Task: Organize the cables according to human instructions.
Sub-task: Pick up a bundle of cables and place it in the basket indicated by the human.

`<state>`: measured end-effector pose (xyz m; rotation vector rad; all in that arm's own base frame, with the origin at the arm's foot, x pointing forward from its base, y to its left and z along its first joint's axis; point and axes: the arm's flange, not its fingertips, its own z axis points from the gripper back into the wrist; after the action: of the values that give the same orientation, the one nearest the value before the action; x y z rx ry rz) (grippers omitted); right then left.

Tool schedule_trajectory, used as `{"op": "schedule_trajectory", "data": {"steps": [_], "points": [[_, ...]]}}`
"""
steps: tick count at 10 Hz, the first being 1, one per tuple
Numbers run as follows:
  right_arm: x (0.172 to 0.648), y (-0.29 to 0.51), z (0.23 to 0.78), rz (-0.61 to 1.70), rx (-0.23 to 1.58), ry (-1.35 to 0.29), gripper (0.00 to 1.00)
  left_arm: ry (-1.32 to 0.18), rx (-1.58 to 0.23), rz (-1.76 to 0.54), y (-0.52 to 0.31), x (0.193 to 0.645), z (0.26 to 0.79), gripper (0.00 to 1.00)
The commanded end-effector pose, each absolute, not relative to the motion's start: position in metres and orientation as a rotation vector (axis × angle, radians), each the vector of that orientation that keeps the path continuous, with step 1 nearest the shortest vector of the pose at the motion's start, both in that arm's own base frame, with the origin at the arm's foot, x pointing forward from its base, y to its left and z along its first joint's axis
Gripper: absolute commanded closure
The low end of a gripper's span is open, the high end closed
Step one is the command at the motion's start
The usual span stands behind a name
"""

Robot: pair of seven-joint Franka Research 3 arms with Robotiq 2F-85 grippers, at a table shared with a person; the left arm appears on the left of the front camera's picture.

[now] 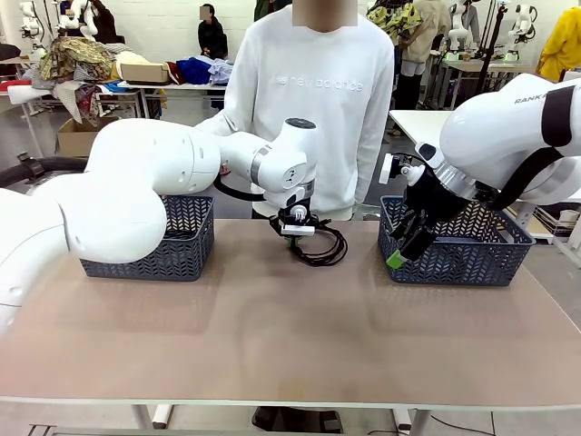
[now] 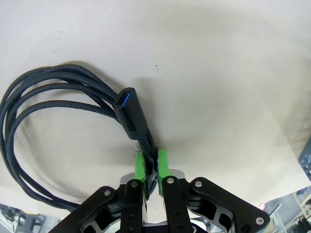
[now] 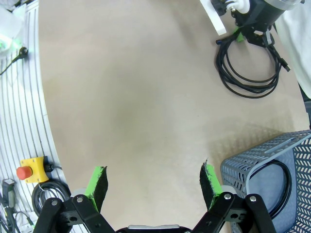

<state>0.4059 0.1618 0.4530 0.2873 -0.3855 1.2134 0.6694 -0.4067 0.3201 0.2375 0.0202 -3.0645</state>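
With my left gripper clenched on the cable behind its plug, coil trails rightward; left basket nearest; right gripper released.

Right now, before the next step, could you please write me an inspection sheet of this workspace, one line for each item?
Surface: beige table, bare in the middle.
Job's things: one black coiled cable on the table at the far side; another cable lies inside the right basket; left basket contents cannot be told.
Clutter: nothing seen on the table.
Grippers: left gripper shut on the coiled cable just behind its blue-tipped plug; right gripper open, empty, above the table beside the right basket.
Cables: braided loops spread on the surface beside the left gripper.
Surroundings: a person in a white sweatshirt stands at the far side; a red stop button below the table edge.
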Motion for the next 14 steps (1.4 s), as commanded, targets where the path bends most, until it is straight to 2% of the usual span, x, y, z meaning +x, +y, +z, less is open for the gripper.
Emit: {"op": "schedule_trajectory", "data": {"steps": [1,3,8,10,14], "points": [[0.405,0.161,0.454,1.21,0.287,-0.389,0.0,0.013,0.23,-3.039,-0.404,0.672,0.336,1.0],[0.405,0.161,0.454,1.21,0.287,-0.389,0.0,-0.027,0.231,-2.889,-0.395,0.663,0.358,1.0],[0.405,0.161,0.454,1.21,0.287,-0.389,0.0,-0.201,-0.027,-2.583,-0.35,0.613,0.425,1.0],[0.405,0.161,0.454,1.21,0.287,-0.389,0.0,-0.28,-0.042,-2.434,-0.315,0.594,0.448,1.0],[0.405,0.161,0.454,1.21,0.287,-0.389,0.0,-0.197,-0.05,-2.164,-0.27,0.569,0.471,1.0]]}}
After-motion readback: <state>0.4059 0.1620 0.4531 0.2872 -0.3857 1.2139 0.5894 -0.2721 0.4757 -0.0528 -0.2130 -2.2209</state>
